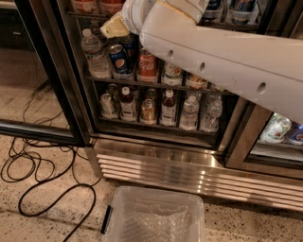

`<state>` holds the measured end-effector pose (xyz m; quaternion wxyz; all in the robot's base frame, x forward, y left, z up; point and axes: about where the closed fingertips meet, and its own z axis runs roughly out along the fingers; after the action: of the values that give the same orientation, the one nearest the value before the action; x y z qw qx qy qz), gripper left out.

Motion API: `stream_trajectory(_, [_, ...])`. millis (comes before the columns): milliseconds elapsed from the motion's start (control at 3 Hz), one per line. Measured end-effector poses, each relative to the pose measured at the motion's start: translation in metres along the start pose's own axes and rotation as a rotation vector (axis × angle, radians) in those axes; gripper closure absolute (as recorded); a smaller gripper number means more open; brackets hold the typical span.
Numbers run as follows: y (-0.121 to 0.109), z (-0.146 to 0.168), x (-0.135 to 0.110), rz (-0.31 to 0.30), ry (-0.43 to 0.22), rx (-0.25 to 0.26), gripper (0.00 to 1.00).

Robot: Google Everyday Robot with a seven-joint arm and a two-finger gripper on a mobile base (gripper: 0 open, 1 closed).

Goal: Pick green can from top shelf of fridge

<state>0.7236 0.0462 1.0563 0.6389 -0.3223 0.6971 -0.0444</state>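
The robot's white arm (pixel 222 52) crosses the view from the right edge up to the top left, in front of the open fridge (pixel 75 90). At its far end the gripper (pixel 115 26) shows as a cream-coloured tip inside the cabinet, near the left end of the shelves and just above the row of cans. Whether it is open, closed or holding something cannot be told from here.

Below the gripper, a wire shelf (pixel 156 86) carries, from the left, a clear water bottle (pixel 94 54), a blue Pepsi can (pixel 118 59) with a second blue can (pixel 129 45) behind it, and a red Coca-Cola can (pixel 147 66). Two more cans (pixel 173 73) stand to the right, with the arm covering their tops. The green can cannot be picked out with certainty, as the arm hides much of this row and the one above. The next shelf down holds a row of cans and bottles (pixel 168 106) with white caps. At the very top, reddish containers (pixel 85 4) are cut off by the edge.

The glass door (pixel 28 71) stands open to the left. Under the cabinet runs a slatted stainless-steel base (pixel 189 172). A clear plastic bin (pixel 118 203) sits on the speckled floor (pixel 42 227) in front of it, and a black cable (pixel 33 165) loops over the floor at the left.
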Motion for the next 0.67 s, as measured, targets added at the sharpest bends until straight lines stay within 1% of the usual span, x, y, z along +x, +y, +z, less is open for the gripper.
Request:
stream_trajectory(333, [-0.0128,0.0156,-0.0038,0.027,-0.009,0.054,0.00])
stream_trajectory(667, [-0.0218,0.0234,-0.0041,0.045,-0.011,0.101,0.14])
